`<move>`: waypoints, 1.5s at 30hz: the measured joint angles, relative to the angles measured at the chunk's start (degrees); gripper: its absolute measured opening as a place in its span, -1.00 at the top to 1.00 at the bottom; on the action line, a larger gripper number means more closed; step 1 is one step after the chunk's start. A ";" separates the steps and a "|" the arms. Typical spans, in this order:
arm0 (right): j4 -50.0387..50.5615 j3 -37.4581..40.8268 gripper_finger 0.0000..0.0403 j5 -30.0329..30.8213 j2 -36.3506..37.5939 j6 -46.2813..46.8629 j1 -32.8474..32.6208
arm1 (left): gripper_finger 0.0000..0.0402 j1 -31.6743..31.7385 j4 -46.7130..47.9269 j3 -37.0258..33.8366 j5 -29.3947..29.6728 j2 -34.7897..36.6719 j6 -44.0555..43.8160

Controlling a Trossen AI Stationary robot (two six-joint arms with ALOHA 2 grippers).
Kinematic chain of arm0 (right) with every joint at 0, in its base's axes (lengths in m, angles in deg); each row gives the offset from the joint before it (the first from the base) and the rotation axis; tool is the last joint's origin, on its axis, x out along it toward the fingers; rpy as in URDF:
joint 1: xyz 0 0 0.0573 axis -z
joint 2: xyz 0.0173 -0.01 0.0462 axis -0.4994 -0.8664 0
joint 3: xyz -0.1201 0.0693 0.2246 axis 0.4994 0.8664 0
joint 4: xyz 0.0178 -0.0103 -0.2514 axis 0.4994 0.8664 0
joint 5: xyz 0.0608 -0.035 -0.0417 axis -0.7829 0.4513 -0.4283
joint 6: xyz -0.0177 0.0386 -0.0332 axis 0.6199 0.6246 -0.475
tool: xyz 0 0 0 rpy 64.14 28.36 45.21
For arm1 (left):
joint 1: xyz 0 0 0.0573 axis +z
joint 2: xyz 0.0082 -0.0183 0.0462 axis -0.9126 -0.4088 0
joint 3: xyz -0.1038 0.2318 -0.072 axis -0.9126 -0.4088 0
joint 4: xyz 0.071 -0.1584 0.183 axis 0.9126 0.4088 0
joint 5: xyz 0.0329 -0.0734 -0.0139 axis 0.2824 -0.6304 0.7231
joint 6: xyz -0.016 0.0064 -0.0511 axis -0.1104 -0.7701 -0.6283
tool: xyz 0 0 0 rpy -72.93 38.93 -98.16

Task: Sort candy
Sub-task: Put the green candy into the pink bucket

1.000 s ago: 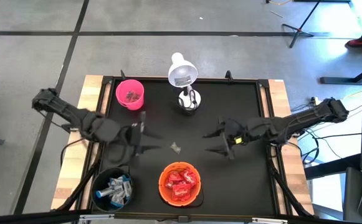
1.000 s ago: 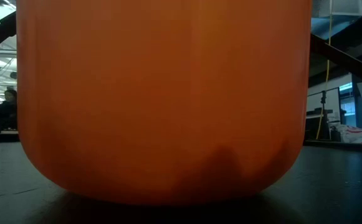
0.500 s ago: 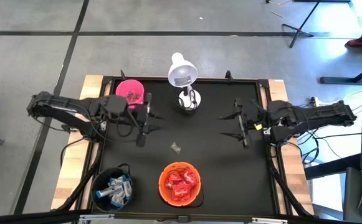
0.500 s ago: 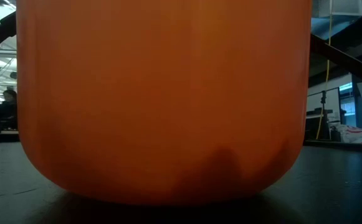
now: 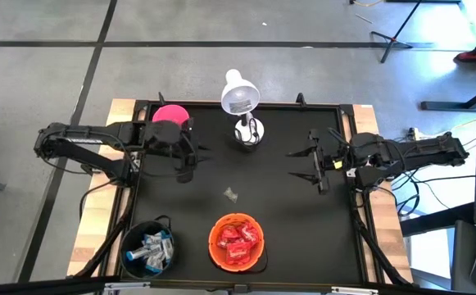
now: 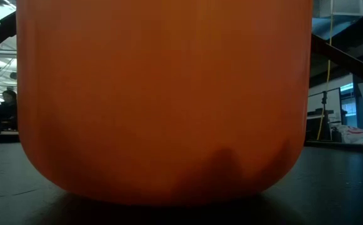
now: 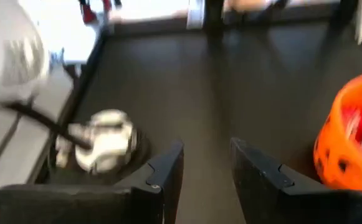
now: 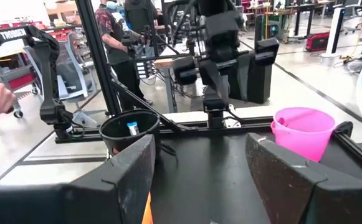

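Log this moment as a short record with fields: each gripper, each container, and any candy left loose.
left gripper: open, empty, over the mat beside the pink cup
right gripper: open, empty, over the right side of the mat
orange bowl: near edge of the mat, holds red candy
dark bowl: near left corner, holds blue-and-white candy
loose candy: one silvery piece on the mat between the grippers, above the orange bowl in the high view
lamp: white, at the far edge of the mat

Red wrapped candy (image 5: 237,240) fills the orange bowl (image 5: 215,250); blue-and-silver pieces (image 5: 150,248) lie heaped in the dark bowl (image 5: 129,238). One silvery sweet (image 5: 231,194) lies alone mid-desk.
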 joint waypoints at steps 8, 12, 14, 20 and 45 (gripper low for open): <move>-0.59 0.00 -0.22 0.72 -1.01 -3.66 0.00 | 0.40 1.11 3.33 -2.08 0.06 -1.89 1.66; -1.65 0.07 -0.22 6.46 -1.65 -6.83 0.00 | 0.40 1.46 0.56 -6.11 -1.69 -3.82 4.64; -1.15 0.07 -0.22 8.19 -1.68 -5.86 0.00 | 0.40 1.86 -3.28 -8.99 -2.94 -5.05 4.74; -1.20 0.07 -0.22 8.01 -1.68 1.04 0.00 | 0.40 2.43 -15.84 -16.57 -10.32 -9.31 6.11; 7.22 0.07 -0.22 10.32 -1.68 7.17 0.00 | 0.40 1.23 -33.21 -17.88 -17.64 -31.51 13.79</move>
